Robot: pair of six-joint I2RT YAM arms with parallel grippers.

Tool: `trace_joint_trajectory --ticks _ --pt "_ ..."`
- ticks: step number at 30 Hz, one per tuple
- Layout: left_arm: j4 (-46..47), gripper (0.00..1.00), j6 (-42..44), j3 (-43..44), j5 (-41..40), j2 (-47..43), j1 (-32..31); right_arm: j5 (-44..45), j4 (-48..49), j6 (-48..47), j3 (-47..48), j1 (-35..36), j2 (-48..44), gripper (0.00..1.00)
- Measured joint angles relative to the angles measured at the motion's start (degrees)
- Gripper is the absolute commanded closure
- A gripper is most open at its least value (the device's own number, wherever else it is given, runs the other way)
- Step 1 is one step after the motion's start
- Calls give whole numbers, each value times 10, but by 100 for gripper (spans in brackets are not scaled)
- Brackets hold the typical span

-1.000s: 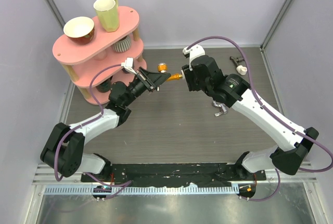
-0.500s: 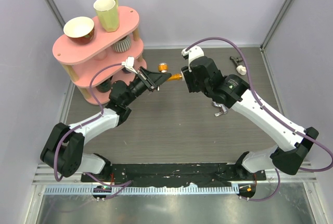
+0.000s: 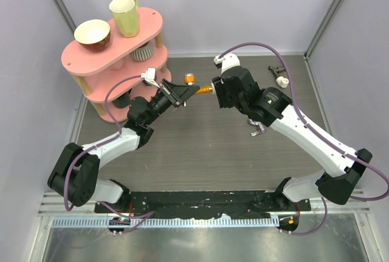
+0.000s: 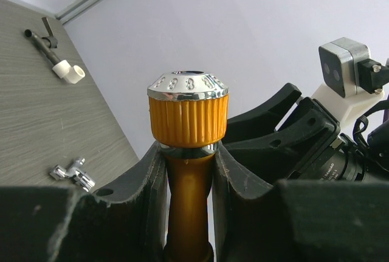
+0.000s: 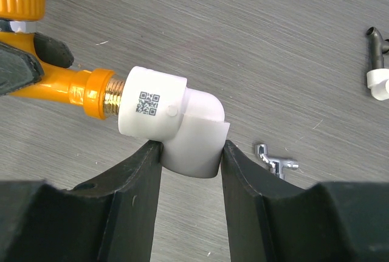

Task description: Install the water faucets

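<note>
Left gripper [image 4: 187, 174] clamps your tap [image 4: 188, 116], right gripper [image 5: 191, 155] the fitting [image 5: 159, 109]; in between, they meet, seemingly coaxial.

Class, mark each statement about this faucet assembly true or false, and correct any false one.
1. The left claw grips the orange tap. True.
2. The right claw is empty. False: it holds the white fitting.
3. The tap's threaded end meets the white fitting. True.
4. The silver tap piece is held in a claw. False: it lies loose on the table.
</note>
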Motion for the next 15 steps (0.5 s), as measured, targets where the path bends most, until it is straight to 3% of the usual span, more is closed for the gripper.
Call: trace_joint_trajectory --ticks 15 --pt "28 100 9 -3 19 16 0 2 -14 -1 0 1 -3 99"
